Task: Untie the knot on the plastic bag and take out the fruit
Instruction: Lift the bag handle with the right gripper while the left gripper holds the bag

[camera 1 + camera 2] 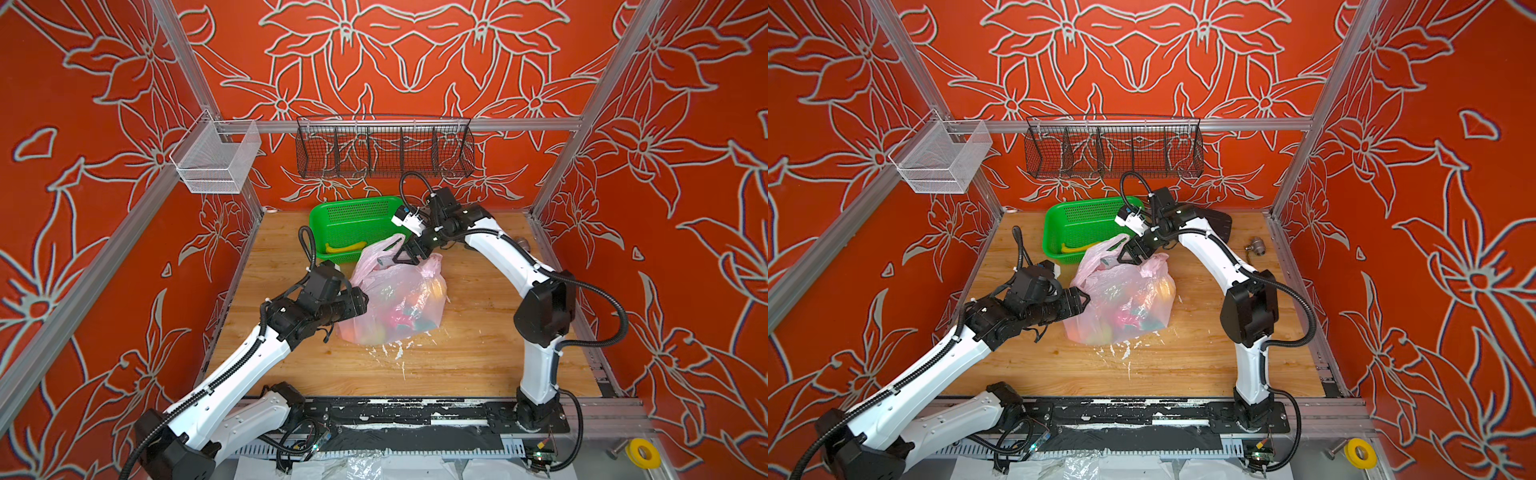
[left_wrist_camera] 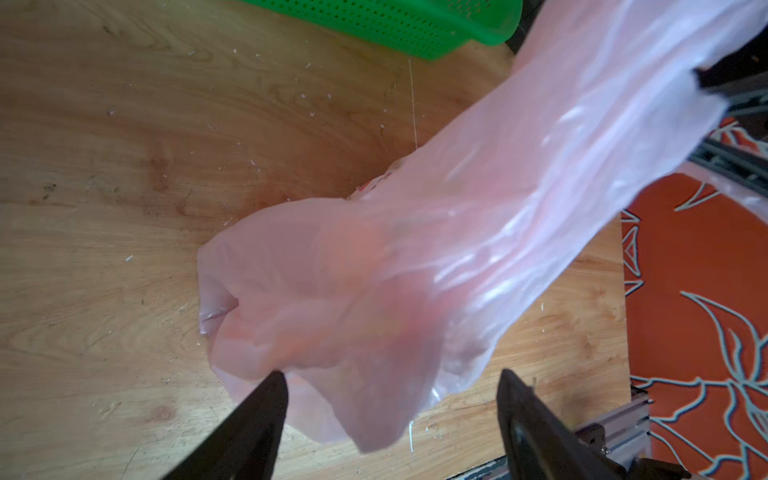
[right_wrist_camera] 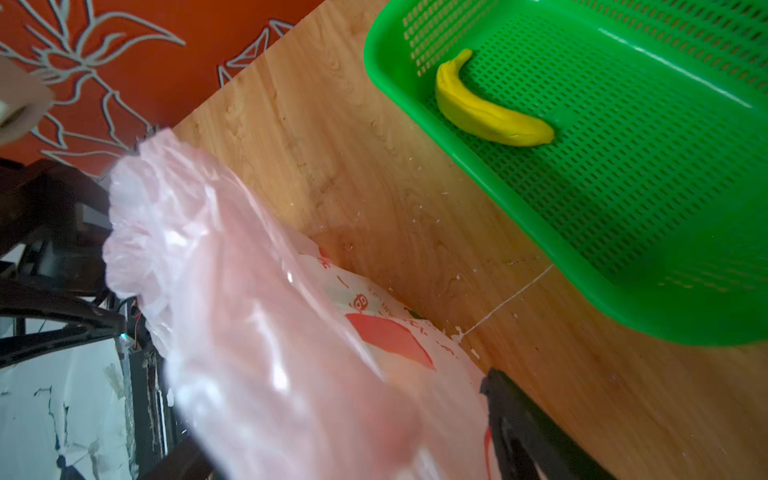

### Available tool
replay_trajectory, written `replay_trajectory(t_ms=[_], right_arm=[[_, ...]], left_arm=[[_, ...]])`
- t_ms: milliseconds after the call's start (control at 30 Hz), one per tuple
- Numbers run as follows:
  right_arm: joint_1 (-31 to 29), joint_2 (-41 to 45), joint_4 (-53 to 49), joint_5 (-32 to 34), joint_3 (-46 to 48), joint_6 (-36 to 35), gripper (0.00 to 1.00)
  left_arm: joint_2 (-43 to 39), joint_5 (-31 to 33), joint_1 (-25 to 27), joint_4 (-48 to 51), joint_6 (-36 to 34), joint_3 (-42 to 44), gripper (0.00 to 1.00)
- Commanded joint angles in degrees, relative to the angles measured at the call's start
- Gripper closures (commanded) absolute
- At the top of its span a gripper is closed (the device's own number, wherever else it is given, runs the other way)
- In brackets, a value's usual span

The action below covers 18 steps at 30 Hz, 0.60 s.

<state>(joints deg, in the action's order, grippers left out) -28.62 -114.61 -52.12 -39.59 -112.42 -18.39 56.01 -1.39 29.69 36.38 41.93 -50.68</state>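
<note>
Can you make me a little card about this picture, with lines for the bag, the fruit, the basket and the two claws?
Bag: pink bag, crinkly, on the wooden table, handles apart, no knot seen
Inside: fruit, colourful, blurry through the plastic
Basket: green basket behind the bag, holding one banana
Left: left claw open, bag plastic between its jaws
Right: right claw open, at the bag's top

The plastic bag (image 1: pixel 399 303) lies on the table (image 1: pixel 478 357); just behind it the basket (image 1: pixel 357 214) holds a banana (image 1: pixel 345 248)
</note>
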Motion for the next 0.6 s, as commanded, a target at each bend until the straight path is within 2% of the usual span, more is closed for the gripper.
replay_trajectory(t_ms=[0, 100, 200, 333, 367, 567], right_arm=[[-2.48, -2.03, -4.75, -2.57, -2.14, -5.48, 0.16], [-3.78, -2.64, -3.52, -1.35, -1.17, -4.97, 0.27], [-3.79, -0.58, 1.43, -2.01, 2.37, -0.94, 0.58], [-3.77, 7.05, 14.19, -4.05, 13.22, 5.44, 0.85], [-3.69, 9.21, 17.17, -3.56, 16.08, 7.16, 1.00], [-3.38, 22.20, 31.55, 7.24, 30.94, 20.89, 1.00]], left_arm=[[-0.54, 0.61, 0.28, -3.96, -0.88, 2.55, 0.21], [-0.33, 1.12, 0.28, -5.87, -1.14, 4.58, 0.21], [0.06, 1.94, 0.21, -7.82, -1.50, 6.07, 0.21], [3.29, 3.11, -0.80, -10.29, -2.03, 7.34, 0.21], [4.07, 2.46, -1.62, -10.64, -2.19, 7.00, 0.21], [6.52, -0.46, -6.15, -14.62, -4.41, 4.82, 0.21]])
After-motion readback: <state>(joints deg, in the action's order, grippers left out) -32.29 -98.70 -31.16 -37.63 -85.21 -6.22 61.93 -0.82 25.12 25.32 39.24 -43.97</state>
